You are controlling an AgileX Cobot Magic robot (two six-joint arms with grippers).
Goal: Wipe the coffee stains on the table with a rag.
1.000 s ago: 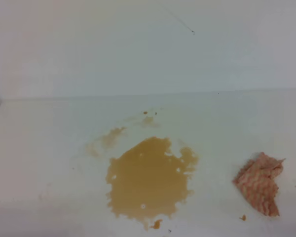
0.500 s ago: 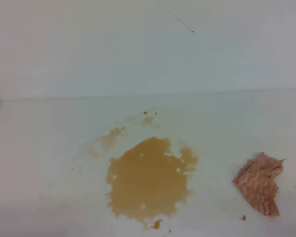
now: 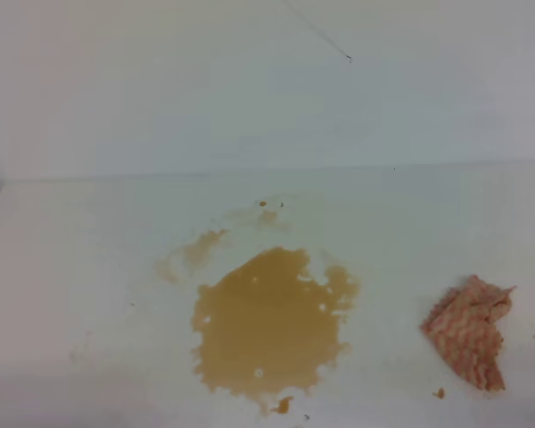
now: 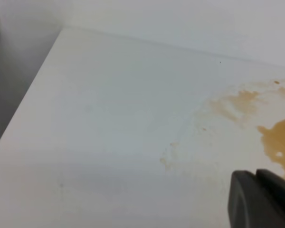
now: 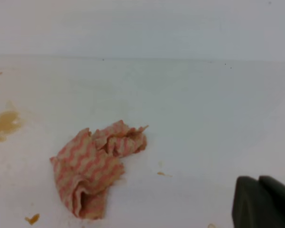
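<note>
Near the front middle of the bench (image 3: 89,232) sits the big coffee stain (image 3: 267,325), a tan-brown puddle with ragged edges and a couple of tiny bare holes in it. Paler smears (image 3: 196,250) trail off from its upper left toward the back, and a few dark specks (image 3: 263,204) sit further back still. One small brown drip (image 3: 282,406) hangs just off the puddle's front edge.

Over on the right, well apart from the puddle, the rag (image 3: 468,330) lies crumpled on bare white surface, pinkish-orange with white zigzags. A little orange crumb (image 3: 439,392) sits just beside its front left corner. Nothing's touching the rag, and there's open bench between it and the stain, plus open white stretch behind both, up to the wall (image 3: 250,89).

From the left wrist view the bench's left edge drops off to a dark gap, with lots of bare surface beside it. Only a dark corner of the left end effector (image 4: 261,199) shows there, and same deal for the right end effector (image 5: 263,202) in its view, so can't tell whether either one is spread or clenched. Neither is holding the rag.
</note>
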